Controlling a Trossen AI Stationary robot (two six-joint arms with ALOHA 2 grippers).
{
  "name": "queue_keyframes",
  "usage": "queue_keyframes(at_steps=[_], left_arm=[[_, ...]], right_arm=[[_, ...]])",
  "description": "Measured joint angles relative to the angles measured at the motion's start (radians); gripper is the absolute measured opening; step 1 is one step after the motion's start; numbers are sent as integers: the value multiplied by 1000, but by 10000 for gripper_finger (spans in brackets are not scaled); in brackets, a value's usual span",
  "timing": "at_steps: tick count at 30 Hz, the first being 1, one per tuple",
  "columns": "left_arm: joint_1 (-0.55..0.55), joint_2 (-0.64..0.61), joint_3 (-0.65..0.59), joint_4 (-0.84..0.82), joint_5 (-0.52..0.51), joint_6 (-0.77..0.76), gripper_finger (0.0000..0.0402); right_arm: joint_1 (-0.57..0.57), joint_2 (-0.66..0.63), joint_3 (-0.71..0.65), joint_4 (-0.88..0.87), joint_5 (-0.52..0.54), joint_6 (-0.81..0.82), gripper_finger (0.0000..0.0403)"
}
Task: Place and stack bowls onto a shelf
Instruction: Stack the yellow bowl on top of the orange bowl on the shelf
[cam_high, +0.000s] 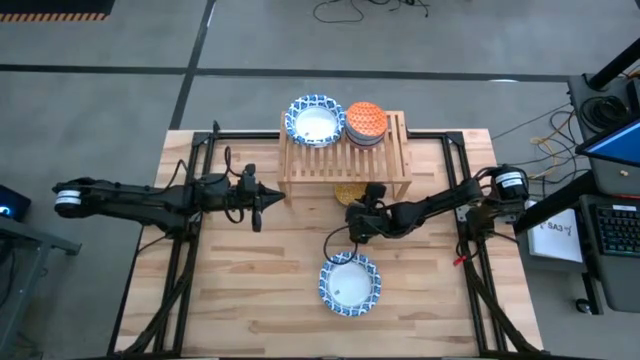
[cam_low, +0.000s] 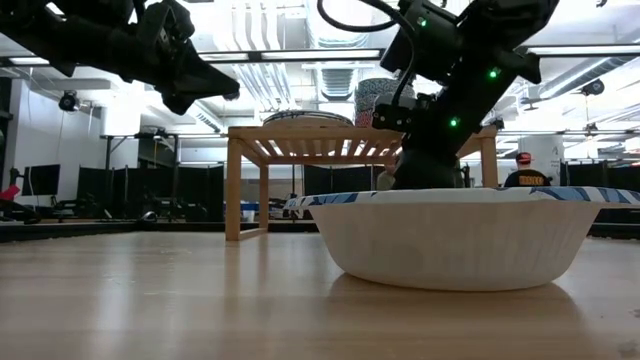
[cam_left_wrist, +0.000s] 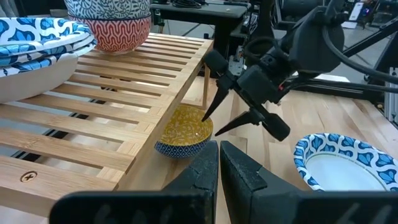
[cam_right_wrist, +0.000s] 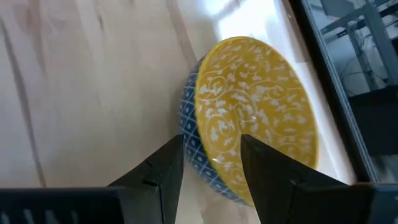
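The wooden shelf (cam_high: 395, 150) carries stacked blue-and-white bowls (cam_high: 313, 120) and a stack of small bowls (cam_high: 366, 122) with an orange one on top. A yellow bowl (cam_left_wrist: 185, 132) with a blue outside stands on its base on the table under the shelf's near edge. Another blue-and-white bowl (cam_high: 350, 283) sits on the table nearer me. My right gripper (cam_right_wrist: 211, 140) is open at the yellow bowl, one finger over its inside, one outside its wall. My left gripper (cam_high: 262, 203) is shut, raised, left of the shelf. My right gripper stands astride the yellow bowl's near rim (cam_right_wrist: 208, 124), coming slanting down from the table's right side. Whether either finger touches the rim, I cannot tell. The bowl rests on the table.
The shelf's slatted top (cam_left_wrist: 124, 93) and its right leg (cam_left_wrist: 205, 87) stand close above and beside the yellow bowl. Black frame rails run along the table's left and right sides. Bare planks lie between the two arms and in front of the shelf.
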Motion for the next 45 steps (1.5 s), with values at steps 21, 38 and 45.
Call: queue_keyframes(at_steps=[21,38,45], left_arm=[[0,0,0,-1,0,0,0],[0,0,0,0,0,0,0],[0,0,-1,6,0,0,0]], right_arm=[[-7,85,-2,78,-70,-16,79],[54,25,25,32,-89,-26,14],[109,-7,126,-51,-181,-44,13]])
